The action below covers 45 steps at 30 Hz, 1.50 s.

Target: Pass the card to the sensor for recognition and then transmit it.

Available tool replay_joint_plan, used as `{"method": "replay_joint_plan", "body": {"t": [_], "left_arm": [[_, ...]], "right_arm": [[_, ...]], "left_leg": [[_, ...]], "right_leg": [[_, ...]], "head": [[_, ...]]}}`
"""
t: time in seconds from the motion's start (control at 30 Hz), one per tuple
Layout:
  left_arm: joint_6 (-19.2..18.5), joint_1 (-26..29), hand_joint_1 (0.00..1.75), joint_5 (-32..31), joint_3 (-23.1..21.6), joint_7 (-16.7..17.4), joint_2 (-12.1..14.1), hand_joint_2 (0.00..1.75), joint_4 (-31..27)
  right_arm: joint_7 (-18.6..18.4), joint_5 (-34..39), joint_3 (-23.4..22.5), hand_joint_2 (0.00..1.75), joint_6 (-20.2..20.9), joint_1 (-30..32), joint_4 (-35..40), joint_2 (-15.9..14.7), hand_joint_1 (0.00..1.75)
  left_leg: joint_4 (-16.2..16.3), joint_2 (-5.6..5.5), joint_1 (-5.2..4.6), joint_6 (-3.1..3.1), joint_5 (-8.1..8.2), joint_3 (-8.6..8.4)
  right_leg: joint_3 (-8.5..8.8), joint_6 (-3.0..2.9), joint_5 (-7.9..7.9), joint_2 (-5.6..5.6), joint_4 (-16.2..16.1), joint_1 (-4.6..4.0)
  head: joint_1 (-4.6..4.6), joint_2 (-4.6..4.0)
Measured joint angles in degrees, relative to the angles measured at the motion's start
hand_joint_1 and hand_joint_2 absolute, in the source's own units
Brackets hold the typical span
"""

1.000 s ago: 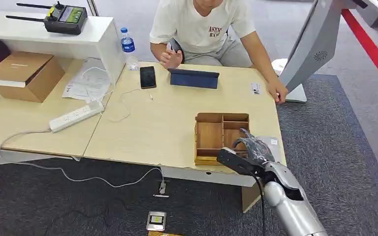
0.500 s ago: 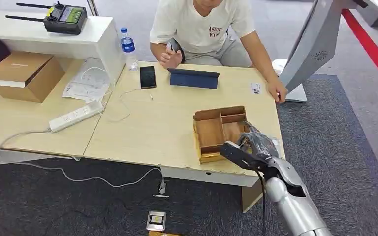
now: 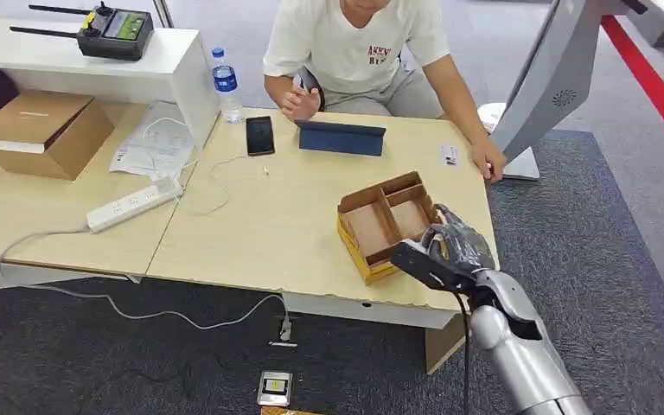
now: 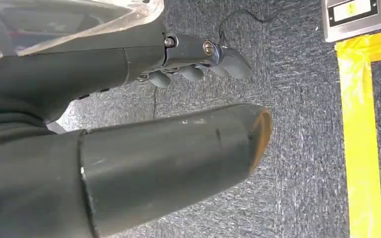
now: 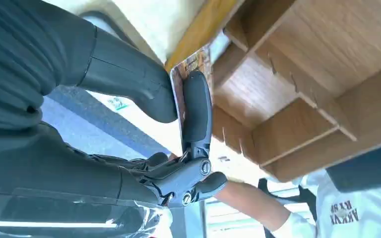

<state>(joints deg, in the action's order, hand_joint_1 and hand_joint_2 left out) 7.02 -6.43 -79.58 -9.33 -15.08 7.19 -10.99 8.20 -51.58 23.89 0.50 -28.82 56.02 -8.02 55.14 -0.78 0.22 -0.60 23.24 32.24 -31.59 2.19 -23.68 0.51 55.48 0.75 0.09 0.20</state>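
Observation:
My right hand (image 3: pixel 451 250) is at the near right corner of the wooden compartment tray (image 3: pixel 379 223), which lies skewed on the table. In the right wrist view the hand (image 5: pixel 178 124) pinches a thin printed card (image 5: pixel 176 82), seen edge-on, between the thumb and a dark finger, right beside the tray's wall (image 5: pixel 258 124). My left hand (image 4: pixel 193 64) hangs over the grey carpet with its fingers loosely apart and nothing in it. A small white card (image 3: pixel 449 155) lies at the table's far right, next to a person's hand (image 3: pixel 487 164).
A person sits at the table's far side behind a dark tablet (image 3: pixel 341 137) and a phone (image 3: pixel 259 135). A grey slanted stand (image 3: pixel 543 86) rises past the table's right end. A water bottle (image 3: pixel 226 84), power strip (image 3: pixel 133 204) and cardboard box (image 3: pixel 43 131) lie left. A silver floor box (image 3: pixel 274 388) sits below.
The wooden tray has turned on the table, its near right corner swinging away from the edge. My right hand has shifted slightly right and further in along with it.

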Motion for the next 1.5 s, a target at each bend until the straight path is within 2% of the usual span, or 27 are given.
{"method": "replay_joint_plan", "body": {"t": [0.27, 0.5, 0.63, 0.8, 0.9, 1.03, 1.13, 1.27, 1.4, 1.43, 1.47, 1.5], "left_arm": [[0.00, 0.01, 0.00, -0.85, -0.13, -0.66, 0.00, 0.00, 0.00], [-0.17, 0.02, 0.00, -1.42, -1.12, -1.60, 0.00, 0.00, 0.00], [-0.17, -0.04, 0.00, -1.90, -1.62, -2.05, -0.04, 0.00, 0.00], [-1.02, -0.73, 0.00, -2.12, -2.73, -2.49, -0.04, 0.00, -0.02], [-1.29, -0.88, 0.00, -2.10, -2.89, -2.51, -0.04, 0.00, -0.02], [-1.29, -0.89, 0.00, -2.10, -2.89, -2.51, -0.04, 0.00, -0.02], [-1.16, -0.99, 0.00, -1.70, -3.37, -2.51, -0.04, 0.00, -0.02], [-0.94, -0.99, 0.00, -1.51, -3.83, -2.49, -0.04, 0.00, -0.02], [-0.94, -0.99, 0.00, -1.42, -4.00, -2.49, 0.02, 0.00, -0.02], [-0.94, -0.99, 0.00, -1.38, -4.09, -2.49, 0.04, 0.00, -0.02], [-0.94, -0.95, 0.00, -1.36, -4.15, -2.49, 0.06, 0.00, -0.02], [-0.94, -0.90, 0.00, -1.33, -4.17, -2.49, 0.09, 0.00, -0.02]], "right_arm": [[-0.35, -1.97, -2.91, 1.75, -0.39, -5.11, 2.82, -1.42, 1.75], [2.67, -3.04, -4.64, 1.75, -1.97, -15.93, 2.34, -2.16, 1.75], [5.01, -3.41, -4.77, 1.75, -2.82, -24.55, -2.63, -1.99, 1.75], [6.29, -6.36, -4.53, 1.75, -3.28, -33.39, -12.21, 0.23, 1.75], [5.69, -7.30, -4.11, 1.75, -2.20, -35.29, -15.82, 1.56, 1.75], [5.68, -7.30, -4.11, 1.75, -2.18, -35.38, -15.85, 1.58, 1.75], [2.66, -7.96, -3.21, 1.75, 1.14, -38.63, -23.39, 4.92, 1.75], [-0.05, -7.72, -3.06, 1.75, 2.45, -39.96, -27.58, 6.67, 1.75], [-0.87, -7.67, -3.04, 1.75, 2.82, -40.51, -30.22, 7.69, 1.75], [-0.92, -7.70, -3.02, 1.75, 2.82, -40.51, -30.67, 7.74, 1.52], [-0.94, -7.70, -3.02, 1.75, 2.82, -40.51, -30.73, 7.76, 0.00], [-1.03, -7.72, -3.02, 1.75, 2.82, -40.53, -31.49, 8.06, 0.00]], "left_leg": [[0.01, 0.02, -0.01, -0.02, -0.02, 0.00], [0.01, 0.03, -0.04, -0.01, -0.06, 0.12], [0.01, -0.06, -0.04, -0.01, -0.07, 0.18], [0.01, -0.06, -0.04, 0.03, -0.13, 0.30], [0.01, -0.06, -0.04, 0.03, -0.12, 0.29], [0.01, -0.05, -0.04, 0.03, -0.12, 0.29], [0.01, -0.06, -0.01, 0.03, -0.12, 0.29], [0.01, -0.06, 0.00, 0.03, -0.12, 0.28], [0.01, -0.05, 0.00, 0.03, -0.13, 0.28], [0.01, -0.05, 0.00, 0.03, -0.13, 0.29], [0.01, -0.06, 0.00, 0.03, -0.13, 0.29], [0.01, -0.06, 0.00, 0.02, -0.13, 0.30]], "right_leg": [[0.01, 0.02, 0.02, 0.00, 0.00, 0.03], [-0.13, 0.01, 0.09, 0.01, 0.03, 0.05], [-0.11, 0.01, 0.09, -0.02, 0.03, -0.01], [-0.22, 0.00, 0.11, -0.03, 0.05, -0.01], [-0.24, 0.00, 0.11, -0.03, 0.05, -0.03], [-0.24, 0.00, 0.11, -0.02, 0.05, -0.03], [-0.26, -0.01, 0.11, -0.02, 0.05, -0.03], [-0.26, -0.01, 0.11, -0.02, 0.05, -0.03], [-0.26, 0.00, 0.11, -0.02, 0.05, -0.02], [-0.25, 0.00, 0.11, -0.03, 0.05, -0.02], [-0.26, 0.00, 0.11, -0.03, 0.05, -0.01], [-0.26, 0.00, 0.11, -0.03, 0.05, 0.00]], "head": [[0.02, 0.00], [-0.02, 0.00], [0.07, 0.00], [0.00, 0.00], [0.00, 0.00], [0.02, -0.02], [0.00, 0.00], [0.02, 0.00], [0.00, 0.00], [0.02, 0.00], [0.02, 0.00], [0.02, 0.00]]}}
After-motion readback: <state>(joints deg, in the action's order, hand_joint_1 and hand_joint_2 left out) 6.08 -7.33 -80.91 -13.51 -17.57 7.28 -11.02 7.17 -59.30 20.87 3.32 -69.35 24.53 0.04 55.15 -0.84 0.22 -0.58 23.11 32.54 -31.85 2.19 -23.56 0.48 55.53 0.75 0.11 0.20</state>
